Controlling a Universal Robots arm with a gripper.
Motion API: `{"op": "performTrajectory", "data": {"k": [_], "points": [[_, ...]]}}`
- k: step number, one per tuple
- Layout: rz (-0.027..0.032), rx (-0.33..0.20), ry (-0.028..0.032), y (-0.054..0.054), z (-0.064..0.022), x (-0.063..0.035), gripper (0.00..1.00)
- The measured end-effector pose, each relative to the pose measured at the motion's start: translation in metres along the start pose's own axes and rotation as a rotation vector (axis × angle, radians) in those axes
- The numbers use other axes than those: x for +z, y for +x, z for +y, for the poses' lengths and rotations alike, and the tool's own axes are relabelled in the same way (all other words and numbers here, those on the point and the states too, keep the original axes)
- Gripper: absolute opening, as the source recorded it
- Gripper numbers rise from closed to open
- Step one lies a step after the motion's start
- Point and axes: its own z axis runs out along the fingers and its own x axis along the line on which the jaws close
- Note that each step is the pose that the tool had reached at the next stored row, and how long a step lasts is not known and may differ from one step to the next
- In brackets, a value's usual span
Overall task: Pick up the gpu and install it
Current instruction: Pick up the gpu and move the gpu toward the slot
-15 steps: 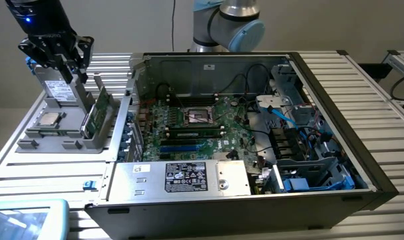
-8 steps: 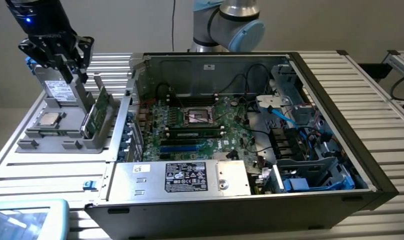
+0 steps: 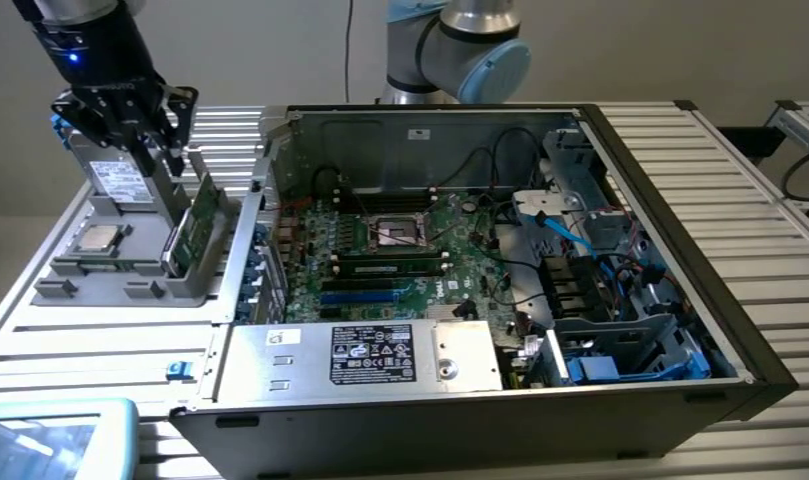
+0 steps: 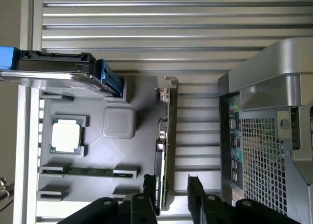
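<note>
Straddling the upright gpu (image 4: 164,136), hand (image 4: 172,190) spread apart, gray tray (image 4: 142,150) holding drive (image 4: 54,70), processor (image 4: 65,136)

light: bright, even | shadows: soft, darkest inside computer case (image 3: 418,140) | glare: mild on ribbed table (image 4: 146,18)

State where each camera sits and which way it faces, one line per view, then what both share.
Exterior view: off the arm, above the open computer case, looking down at an angle; the arm behind the case and the gripper over the grey holder show.
Wrist view: on the wrist, looking down past the gripper onto the grey holder; its open fingers show, one each side of the gpu.
Shared: gripper, gpu, grey holder, silver drive, computer case.
</note>
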Motion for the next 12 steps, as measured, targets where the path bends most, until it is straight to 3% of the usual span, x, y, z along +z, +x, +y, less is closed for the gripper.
{"op": "performTrajectory", "data": {"k": [12], "points": [[-0.0001,0.0,-0.0001,0.006,-0.0004,0.0217,0.4]]}}
